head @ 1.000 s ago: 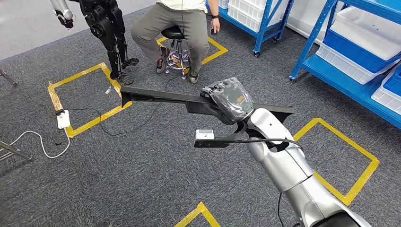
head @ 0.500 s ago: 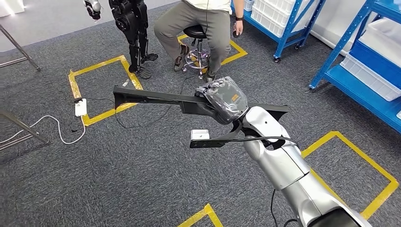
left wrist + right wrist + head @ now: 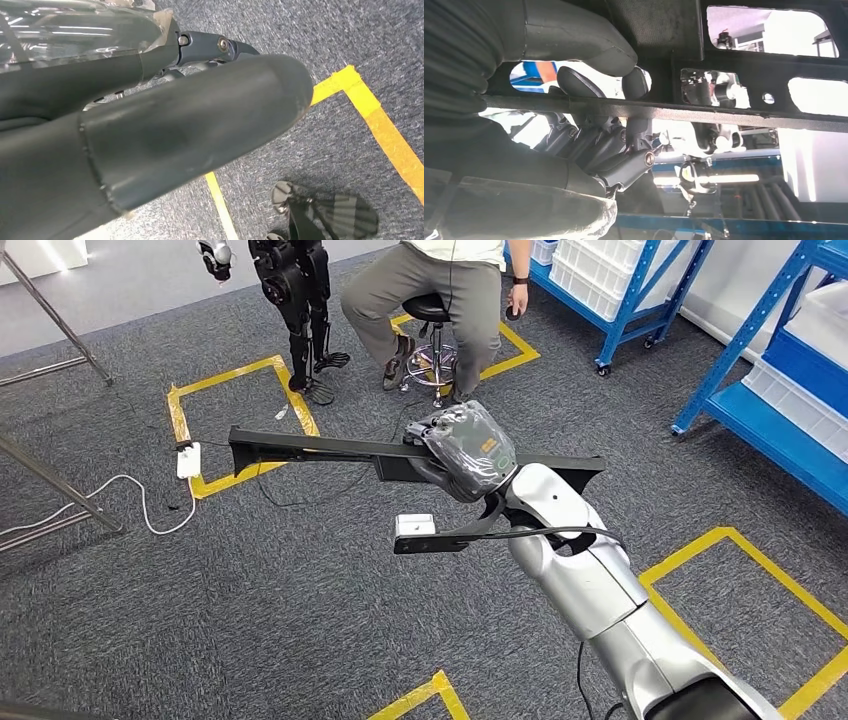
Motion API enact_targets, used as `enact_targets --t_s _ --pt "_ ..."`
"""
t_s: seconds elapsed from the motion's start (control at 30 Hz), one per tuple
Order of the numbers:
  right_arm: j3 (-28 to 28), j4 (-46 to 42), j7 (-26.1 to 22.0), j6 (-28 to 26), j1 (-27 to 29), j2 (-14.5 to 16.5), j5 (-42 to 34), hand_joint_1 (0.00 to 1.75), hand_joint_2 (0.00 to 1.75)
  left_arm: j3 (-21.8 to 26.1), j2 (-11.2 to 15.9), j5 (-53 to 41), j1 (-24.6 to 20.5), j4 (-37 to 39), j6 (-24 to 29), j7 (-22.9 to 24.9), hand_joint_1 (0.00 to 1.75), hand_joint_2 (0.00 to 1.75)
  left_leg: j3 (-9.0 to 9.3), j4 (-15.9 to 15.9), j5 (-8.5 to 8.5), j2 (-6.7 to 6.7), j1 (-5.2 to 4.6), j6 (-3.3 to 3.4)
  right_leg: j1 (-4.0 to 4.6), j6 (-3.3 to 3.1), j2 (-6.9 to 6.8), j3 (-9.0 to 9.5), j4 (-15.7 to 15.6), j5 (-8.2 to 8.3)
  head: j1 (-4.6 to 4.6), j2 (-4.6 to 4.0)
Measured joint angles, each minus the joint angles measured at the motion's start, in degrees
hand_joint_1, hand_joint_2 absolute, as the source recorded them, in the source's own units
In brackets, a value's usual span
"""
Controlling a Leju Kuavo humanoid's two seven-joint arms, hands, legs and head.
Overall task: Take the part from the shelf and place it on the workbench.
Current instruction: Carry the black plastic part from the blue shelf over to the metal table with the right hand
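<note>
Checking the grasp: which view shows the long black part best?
Head view: the whole black part shows end to end, held level over the carpet by the right hand. The right wrist view shows a close stretch of its frame and cutouts with fingers wrapped around it. The left wrist view adds nothing on it.

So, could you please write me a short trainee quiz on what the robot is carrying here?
1. True or false: the right hand grips the long black part.
2. The part is held: A) above grey carpet, B) on a workbench, C) inside a shelf bin.
3. What sits behind the part, on a stool?

Key: 1 true. 2 A. 3 A seated person, near the blue shelving.
</note>
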Motion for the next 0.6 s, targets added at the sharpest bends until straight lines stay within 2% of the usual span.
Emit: enact_targets --t_s 0.03,0.07,0.13,0.2,0.27,0.33,0.37,0.4,0.43,0.5,0.53,0.57,0.6 --pt "0.0 0.0 0.0 0.0 -0.1 0.0 0.0 1.71 1.75 -0.1 0.0 -0.1 -0.1 0.0 -0.1 0.0 0.00 0.00 1.58 -3.0 0.91 0.68 -0.25 0.32 0.24 0.08 -0.32 0.02 0.0 -0.09 0.05 0.00" --pt "0.0 0.0 0.0 0.0 -0.2 0.0 0.0 1.71 1.75 -0.2 0.0 -0.1 -0.2 0.0 -0.3 0.1 0.00 0.00 2.34 -4.6 1.20 1.12 -0.50 0.57 0.46 0.18 -0.66 0.02 0.0 -0.17 0.07 0.00" --pt "0.1 0.0 0.0 -0.1 -0.3 0.0 0.1 1.71 1.75 -0.3 0.1 -0.2 -0.2 0.0 -0.3 0.1 0.00 0.00 2.37 -5.2 1.31 0.38 -0.71 0.99 0.66 0.52 -1.55 0.14 -0.2 -0.30 0.13 0.00" --pt "0.1 0.0 -0.1 -0.1 -0.3 0.0 0.1 1.71 1.75 -0.4 0.0 -0.3 -0.1 0.0 -0.3 0.1 0.00 0.00 2.66 -5.8 1.80 -0.58 -0.45 1.62 0.67 0.86 -1.39 -0.28 0.8 -1.13 0.16 0.00" --pt "0.1 0.0 -0.1 -0.2 -0.4 -0.1 0.1 1.71 1.75 -0.4 0.0 -0.4 -0.1 0.0 -0.4 0.1 0.00 0.00 2.93 -6.3 2.25 -1.54 -0.12 2.19 0.45 0.82 0.24 -2.52 5.7 -3.60 0.32 0.00" --pt "0.1 0.0 -0.1 -0.2 -0.2 -0.4 0.1 1.71 1.75 -0.5 0.0 -0.5 -0.1 0.0 -0.4 0.1 0.00 0.00 2.84 -6.4 2.35 -2.76 -0.09 2.36 0.10 0.80 1.42 -6.03 13.3 -6.48 0.45 0.00" --pt "0.2 0.0 -0.1 -0.2 0.0 -0.6 0.1 1.71 1.75 -0.5 -0.1 -0.5 -0.1 0.0 -0.4 0.1 0.00 0.00 2.82 -6.4 2.36 -3.42 -0.08 2.35 -0.03 1.04 1.59 -7.20 15.6 -7.11 0.48 0.00" --pt "0.2 0.0 -0.1 -0.2 0.1 -0.7 0.1 1.71 1.75 -0.5 -0.1 -0.5 0.0 0.0 -0.4 0.1 0.00 0.00 2.80 -6.3 2.38 -4.10 -0.05 2.32 -0.19 1.47 1.69 -7.38 15.8 -6.83 0.48 0.00" --pt "0.2 0.0 -0.1 -0.2 0.2 -0.8 0.2 1.71 1.75 -0.5 -0.1 -0.6 0.0 0.0 -0.5 0.1 0.00 0.00 2.80 -6.3 2.39 -4.78 0.00 2.26 -0.37 2.02 1.83 -6.39 13.7 -5.65 0.48 0.00" --pt "0.2 0.0 -0.1 -0.2 0.2 -0.9 0.2 1.71 1.75 -0.5 -0.2 -0.6 0.1 0.0 -0.5 0.1 0.00 0.00 2.69 -5.9 2.33 -6.12 0.04 1.84 -0.99 3.03 3.30 -2.49 5.6 -2.38 0.48 0.00" --pt "0.2 0.0 -0.1 -0.2 0.2 -0.9 0.2 1.71 1.75 -0.5 -0.2 -0.6 0.1 0.0 -0.6 0.1 0.00 0.00 2.52 -5.7 2.30 -6.66 0.03 1.51 -1.18 3.12 4.01 -1.01 2.5 -1.27 0.50 0.00" --pt "0.2 0.0 -0.1 -0.2 0.2 -0.9 0.2 1.71 1.75 -0.5 -0.1 -0.6 0.1 0.0 -0.6 0.1 0.00 0.00 2.29 -5.6 2.34 -7.12 0.00 1.12 -1.25 2.98 4.55 -0.19 0.8 -0.69 0.49 0.00" --pt "0.3 0.0 -0.2 -0.2 0.2 -0.9 0.2 1.71 1.75 -0.5 -0.1 -0.6 0.2 0.0 -0.6 0.1 0.00 0.00 2.05 -5.6 2.45 -7.49 0.00 0.75 -1.09 2.63 4.55 -0.12 0.6 -0.63 0.50 0.00"
